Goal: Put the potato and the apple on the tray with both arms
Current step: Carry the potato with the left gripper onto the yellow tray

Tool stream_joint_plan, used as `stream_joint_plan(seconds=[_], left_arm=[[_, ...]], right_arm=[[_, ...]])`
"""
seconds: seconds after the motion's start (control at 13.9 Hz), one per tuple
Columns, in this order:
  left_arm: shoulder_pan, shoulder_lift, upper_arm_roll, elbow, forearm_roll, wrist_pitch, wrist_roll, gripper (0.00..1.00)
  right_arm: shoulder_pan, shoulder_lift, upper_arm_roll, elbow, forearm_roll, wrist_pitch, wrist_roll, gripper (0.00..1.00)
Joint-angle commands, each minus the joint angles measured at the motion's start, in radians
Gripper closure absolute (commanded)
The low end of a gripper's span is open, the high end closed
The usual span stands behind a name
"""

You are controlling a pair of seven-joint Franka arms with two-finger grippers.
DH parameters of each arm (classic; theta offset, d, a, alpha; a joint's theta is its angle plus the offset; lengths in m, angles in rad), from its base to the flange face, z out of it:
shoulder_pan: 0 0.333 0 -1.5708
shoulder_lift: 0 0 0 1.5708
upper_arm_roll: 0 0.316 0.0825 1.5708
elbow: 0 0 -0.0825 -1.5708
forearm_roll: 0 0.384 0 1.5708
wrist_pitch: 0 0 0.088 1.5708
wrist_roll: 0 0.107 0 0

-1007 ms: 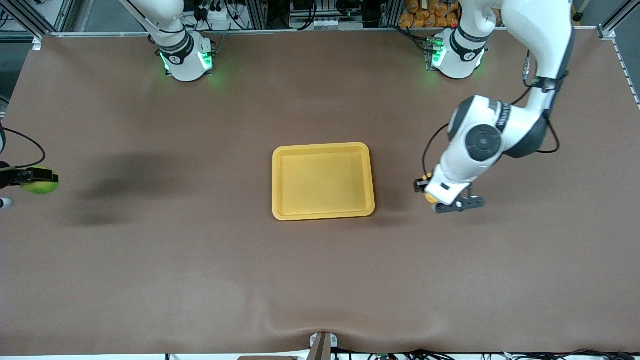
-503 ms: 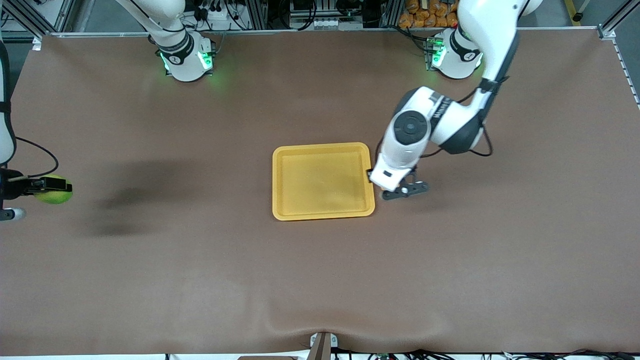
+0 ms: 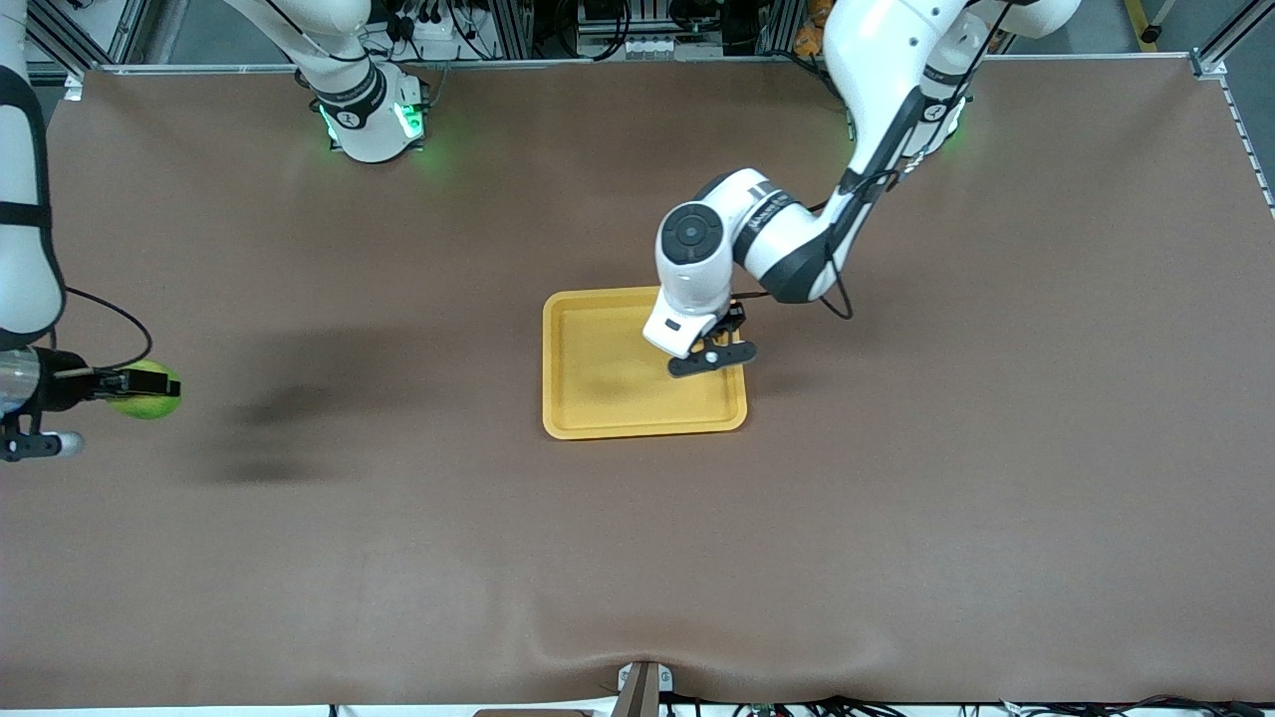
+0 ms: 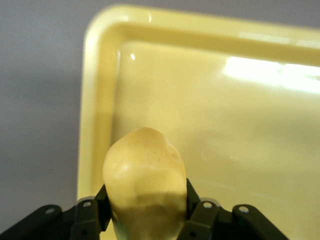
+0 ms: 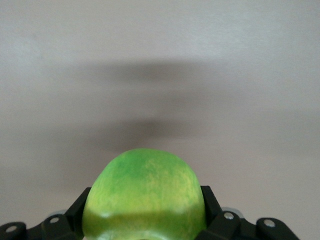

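Both pincers are clamped, left pincer (image 4: 145, 220) on potato (image 4: 144, 187) over tray (image 3: 598, 423), right pincer (image 5: 145, 220) on apple (image 5: 145, 192) above worktop (image 3: 398, 548); dropped high, my potato may roll out.

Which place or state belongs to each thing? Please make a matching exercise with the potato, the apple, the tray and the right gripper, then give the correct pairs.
Things:
1. potato
2. apple
3. tray
4. right gripper

Places or states:
A. lies on the table, with nothing resting in it yet
B. held by the left gripper over the tray
C. shut on the green fruit, over bare table at the right arm's end
D. held in the air, not over the tray

Pairs: 1-B, 2-D, 3-A, 4-C
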Motion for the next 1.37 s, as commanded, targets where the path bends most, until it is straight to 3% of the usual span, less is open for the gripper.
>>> stream_joint_plan(seconds=[0.0,0.22,0.43,0.5,0.58,0.65,1.01,1.29], left_arm=[[-0.008,0.037,0.010,0.032,0.061,-0.039,-0.015,0.76],[-0.009,0.060,0.010,0.034,0.113,-0.066,-0.014,0.74],[-0.011,0.087,0.010,0.063,0.116,-0.066,-0.017,0.63],[-0.012,0.099,0.010,0.075,0.115,-0.066,-0.018,0.44],[-0.018,0.103,0.012,0.075,0.115,-0.066,-0.020,0.11],[-0.018,0.104,0.012,0.075,0.118,-0.066,-0.033,0.00],[-0.017,0.090,0.012,0.077,0.118,-0.082,-0.043,0.00],[-0.002,0.026,0.012,0.156,0.116,-0.249,-0.047,0.00]], right_arm=[[0.049,-0.001,-0.009,0.019,0.024,-0.021,0.075,1.00],[0.116,-0.003,-0.007,0.019,0.024,-0.023,0.193,1.00],[0.160,-0.004,-0.007,0.019,0.056,-0.049,0.261,1.00],[0.173,-0.006,-0.009,0.019,0.079,-0.050,0.285,1.00],[0.193,-0.007,-0.009,0.019,0.079,-0.050,0.320,1.00],[0.209,-0.007,-0.009,0.019,0.081,-0.050,0.348,1.00],[0.290,-0.007,-0.009,0.017,0.081,-0.049,0.472,1.00],[0.353,-0.006,-0.009,0.019,0.085,-0.044,0.523,1.00]])
